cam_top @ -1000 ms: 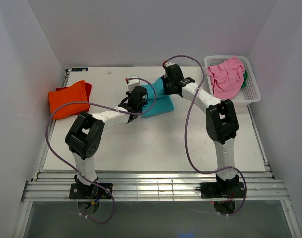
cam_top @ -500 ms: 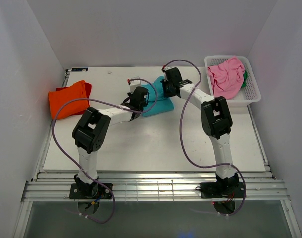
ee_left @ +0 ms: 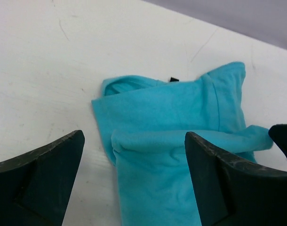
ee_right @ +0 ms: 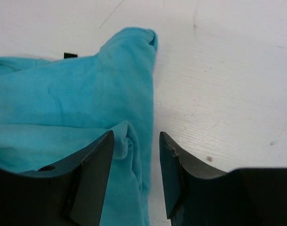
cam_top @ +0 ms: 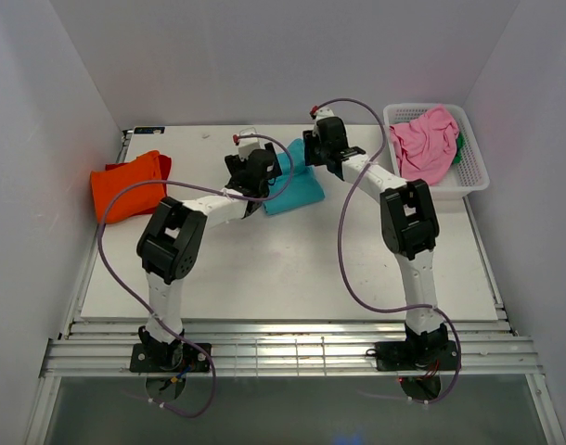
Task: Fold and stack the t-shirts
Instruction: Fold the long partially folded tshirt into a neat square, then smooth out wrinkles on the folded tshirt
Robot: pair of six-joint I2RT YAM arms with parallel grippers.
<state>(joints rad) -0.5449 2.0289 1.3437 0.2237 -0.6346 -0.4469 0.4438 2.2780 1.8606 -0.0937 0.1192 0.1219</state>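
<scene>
A teal t-shirt (cam_top: 297,188) lies folded on the white table (cam_top: 292,269), between my two grippers. My left gripper (ee_left: 134,136) stands wide open just above its near folded edge (ee_left: 171,108), holding nothing. At the shirt's right edge (ee_right: 73,94) my right gripper (ee_right: 136,134) is open, with a loose fold of cloth between the jaws and gaps on both sides. In the top view the left gripper (cam_top: 256,176) is at the shirt's left and the right gripper (cam_top: 317,159) at its far right. An orange t-shirt (cam_top: 130,187) lies folded at the far left. A pink t-shirt (cam_top: 424,141) lies crumpled in the basket over a bit of green (cam_top: 460,148).
The white lattice basket (cam_top: 475,176) stands at the table's back right corner. White walls close in the table on the left, back and right. Purple cables loop from both arms over the table.
Both grippers have gone from shut to open and let go of the teal shirt. The left gripper has drawn back toward the far side, and the shirt now lies flatter and folded.
</scene>
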